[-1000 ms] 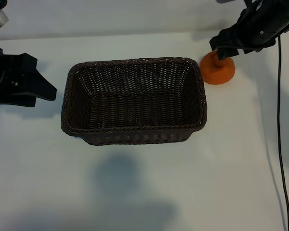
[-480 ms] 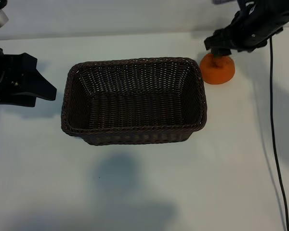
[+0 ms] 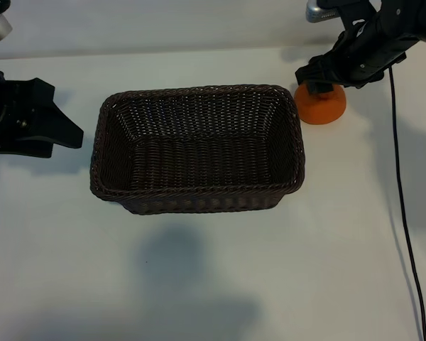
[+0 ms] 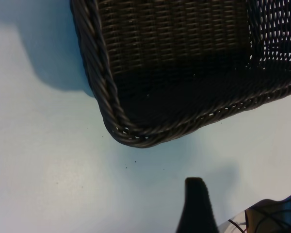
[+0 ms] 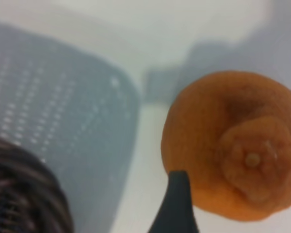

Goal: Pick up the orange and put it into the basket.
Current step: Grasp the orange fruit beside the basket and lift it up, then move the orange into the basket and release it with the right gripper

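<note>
Reach step: right claw (image 3: 318, 84), spread wide and empty, poised over orange (image 3: 325, 105) beside basket (image 3: 199, 195) near counter's far right corner; lowering and closing required next

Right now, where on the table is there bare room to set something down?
The white table in front of the dark brown woven wicker basket is bare. It is crowded at the basket's far right corner: the round orange fruit and right gripper.

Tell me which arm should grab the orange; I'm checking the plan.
Right. Its open end effector is directly above the orange, beside the basket's far right corner. The left end effector is parked across the basket, well away from the fruit.
</note>
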Available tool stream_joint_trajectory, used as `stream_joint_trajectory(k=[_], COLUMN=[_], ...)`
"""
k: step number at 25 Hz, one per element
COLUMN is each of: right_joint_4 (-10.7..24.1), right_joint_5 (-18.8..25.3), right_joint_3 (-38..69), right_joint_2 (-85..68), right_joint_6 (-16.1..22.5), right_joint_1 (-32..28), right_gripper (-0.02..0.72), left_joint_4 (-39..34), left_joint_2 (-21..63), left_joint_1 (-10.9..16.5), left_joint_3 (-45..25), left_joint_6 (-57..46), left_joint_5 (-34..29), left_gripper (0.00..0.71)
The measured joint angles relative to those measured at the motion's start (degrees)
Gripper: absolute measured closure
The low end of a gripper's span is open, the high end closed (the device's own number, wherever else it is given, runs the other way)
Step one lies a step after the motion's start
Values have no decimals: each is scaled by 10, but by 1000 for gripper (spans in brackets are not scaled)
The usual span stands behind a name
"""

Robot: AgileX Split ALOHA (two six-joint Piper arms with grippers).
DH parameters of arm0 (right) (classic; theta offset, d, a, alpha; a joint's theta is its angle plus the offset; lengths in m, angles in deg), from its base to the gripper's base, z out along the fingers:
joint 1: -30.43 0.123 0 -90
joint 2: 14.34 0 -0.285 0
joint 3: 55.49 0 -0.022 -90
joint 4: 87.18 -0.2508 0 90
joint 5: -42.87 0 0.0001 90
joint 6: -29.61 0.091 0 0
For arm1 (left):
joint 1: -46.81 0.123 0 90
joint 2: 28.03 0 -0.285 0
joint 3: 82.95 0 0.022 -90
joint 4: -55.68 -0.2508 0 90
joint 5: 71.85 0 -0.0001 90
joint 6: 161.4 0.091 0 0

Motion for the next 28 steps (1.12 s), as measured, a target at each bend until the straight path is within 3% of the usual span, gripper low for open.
stream_joint_trajectory(k=[14,17,19,21,28], right_joint_4=[0,2,2,2,24], right_joint_5=[-37,-37,-38,-38,-11], right_joint_3=[0,0,0,0,0], right_joint_2=[46,48,47,41,11], right_joint_6=[1,1,1,1,2], right_joint_1=[0,0,0,0,0], right_gripper=[147,313,513,610,656], left_joint_4=[0,0,0,0,0], left_joint_2=[0,0,0,0,0], left_joint_1=[0,0,0,0,0], left_joint_3=[0,0,0,0,0], left_joint_6=[0,0,0,0,0], left_joint_5=[2,2,2,2,2], left_gripper=[168,168,168,168,168])
